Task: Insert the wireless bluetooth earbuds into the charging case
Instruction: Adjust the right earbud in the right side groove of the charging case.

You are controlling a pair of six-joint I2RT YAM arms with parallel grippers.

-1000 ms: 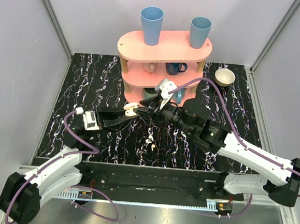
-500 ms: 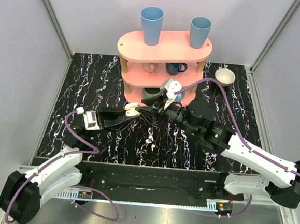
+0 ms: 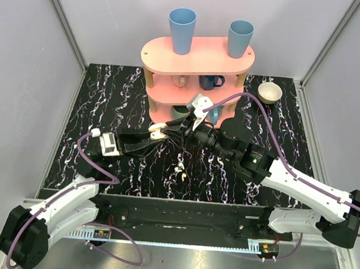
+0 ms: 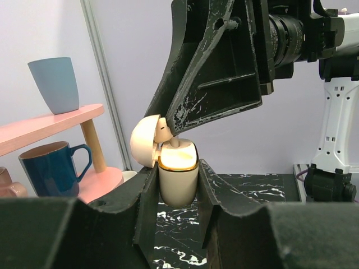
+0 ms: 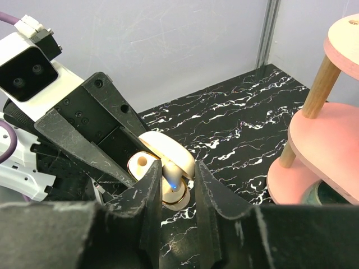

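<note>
My left gripper [image 3: 157, 133] is shut on the cream charging case [image 4: 178, 178] and holds it upright above the table, its lid [image 4: 145, 140] swung open. My right gripper [image 3: 179, 127] hovers right over the case and is shut on one white earbud [image 5: 174, 175]. A blue light glows on the earbud, and its stem [image 4: 174, 143] dips into the case's right socket. The left socket [image 5: 141, 161] is empty. The second earbud [image 3: 178, 170] lies on the black marble table in front of both grippers.
A pink three-tier shelf [image 3: 198, 58] stands just behind the grippers. It carries two blue cups [image 3: 181, 30] on top and mugs [image 3: 210, 81] on the lower tiers. A beige bowl [image 3: 270, 92] sits at the back right. White walls close in the table.
Half a second ago my right gripper had pulled back to the right and up, away from the case. It has now come back over the open case. The left gripper has not moved.
</note>
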